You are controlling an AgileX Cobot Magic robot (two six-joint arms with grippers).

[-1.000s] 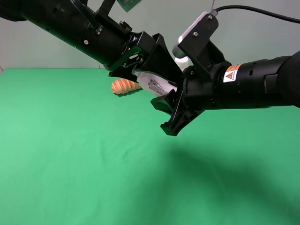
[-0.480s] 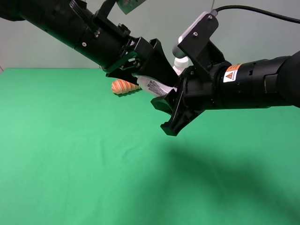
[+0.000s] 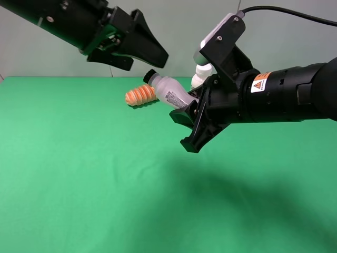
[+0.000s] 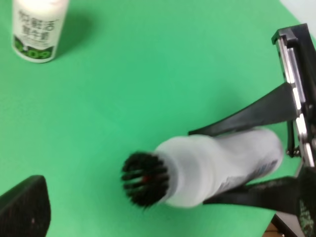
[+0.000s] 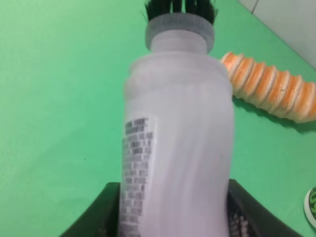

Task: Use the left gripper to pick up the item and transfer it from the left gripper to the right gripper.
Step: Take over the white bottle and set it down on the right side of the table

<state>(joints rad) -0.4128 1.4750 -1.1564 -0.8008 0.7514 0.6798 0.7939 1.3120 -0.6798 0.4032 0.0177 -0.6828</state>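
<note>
- Your right end effector [image 3: 187, 126] is clamped on the item [image 3: 169, 94]. It grips the base end, and the black cap pokes out past the fingertips, tilted up, well clear of the counter [image 3: 79, 174].
- Your left end effector [image 3: 150, 60] hangs spread open and empty, up beyond the cap and not touching it.
- Under the cap end, an orange ridged roll [image 3: 140, 96] lies on the counter.
- A white-capped bottle [image 3: 201, 74] stands behind the right end effector.

Two bottles [image 3: 171, 95] [image 3: 201, 75], one orange roll [image 3: 140, 95]
</note>
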